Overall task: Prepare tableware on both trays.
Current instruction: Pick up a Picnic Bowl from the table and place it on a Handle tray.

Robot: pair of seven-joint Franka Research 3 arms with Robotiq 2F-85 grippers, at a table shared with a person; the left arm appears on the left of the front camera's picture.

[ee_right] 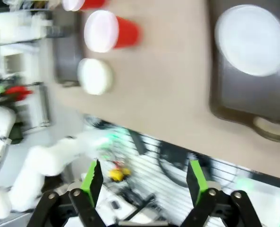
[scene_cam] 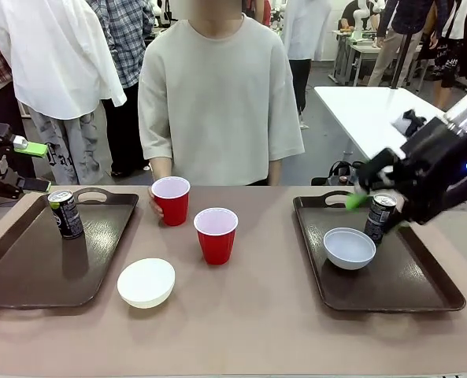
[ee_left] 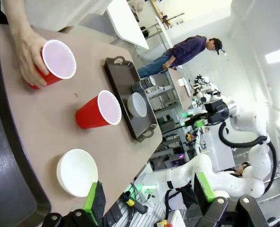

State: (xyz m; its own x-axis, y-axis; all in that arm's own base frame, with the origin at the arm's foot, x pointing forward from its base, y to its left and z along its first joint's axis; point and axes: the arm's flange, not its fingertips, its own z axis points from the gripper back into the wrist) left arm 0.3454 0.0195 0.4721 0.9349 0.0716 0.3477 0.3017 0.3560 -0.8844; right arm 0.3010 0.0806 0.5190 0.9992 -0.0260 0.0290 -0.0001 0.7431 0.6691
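The loose bowl (scene_cam: 146, 282) sits on the table (scene_cam: 257, 323) just right of the left tray (scene_cam: 28, 276), nearer the left gripper (scene_cam: 42, 167), which hangs wide open and empty, while the blurred right gripper (ee_right: 144, 175), seemingly open and empty too, hovers by the can (scene_cam: 380, 214).

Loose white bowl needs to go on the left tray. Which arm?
Left. The bowl sits beside the left tray, where the left gripper hangs open and empty; the right gripper is far off by the can on the right tray.
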